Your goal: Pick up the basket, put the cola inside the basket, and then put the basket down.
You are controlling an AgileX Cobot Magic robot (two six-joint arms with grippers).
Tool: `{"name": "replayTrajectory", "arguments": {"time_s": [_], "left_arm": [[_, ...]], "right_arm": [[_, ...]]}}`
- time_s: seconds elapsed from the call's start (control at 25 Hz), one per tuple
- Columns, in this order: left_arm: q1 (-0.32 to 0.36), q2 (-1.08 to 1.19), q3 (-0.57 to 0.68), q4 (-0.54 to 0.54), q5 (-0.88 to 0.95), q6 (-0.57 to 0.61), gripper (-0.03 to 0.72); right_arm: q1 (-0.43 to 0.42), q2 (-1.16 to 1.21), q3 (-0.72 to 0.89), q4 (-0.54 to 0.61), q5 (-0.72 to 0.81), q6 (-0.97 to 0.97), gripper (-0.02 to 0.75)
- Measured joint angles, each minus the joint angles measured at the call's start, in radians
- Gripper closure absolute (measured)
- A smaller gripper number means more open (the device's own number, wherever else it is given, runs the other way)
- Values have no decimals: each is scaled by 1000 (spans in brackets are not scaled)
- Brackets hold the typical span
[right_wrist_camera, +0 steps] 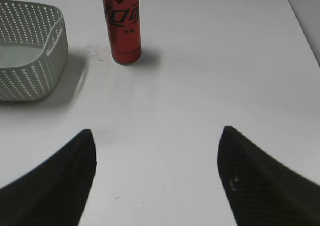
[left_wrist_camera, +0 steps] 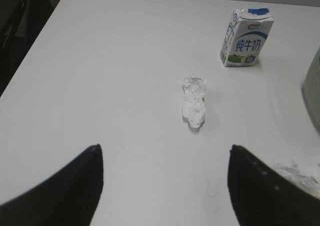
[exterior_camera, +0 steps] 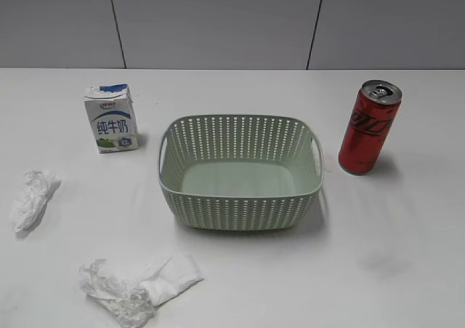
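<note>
The pale sage-green basket stands empty at the middle of the white table; it also shows in the right wrist view, and its edge in the left wrist view. The red cola can stands upright to the basket's right, apart from it, and shows in the right wrist view. My left gripper is open and empty over bare table, well short of the basket. My right gripper is open and empty, in front of the can. Neither gripper shows in the exterior view.
A white-and-blue milk carton stands left of the basket. A crumpled white tissue lies at the far left and another near the front edge. A grey panelled wall runs behind the table.
</note>
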Motion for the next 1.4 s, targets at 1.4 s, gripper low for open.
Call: {"name": "replayTrajectory", "arguments": {"time_s": [1.4], "left_arm": [[0,372,-141,-198,-156,80,100]], "right_arm": [[0,0,0,4,-2,-1,165]]}}
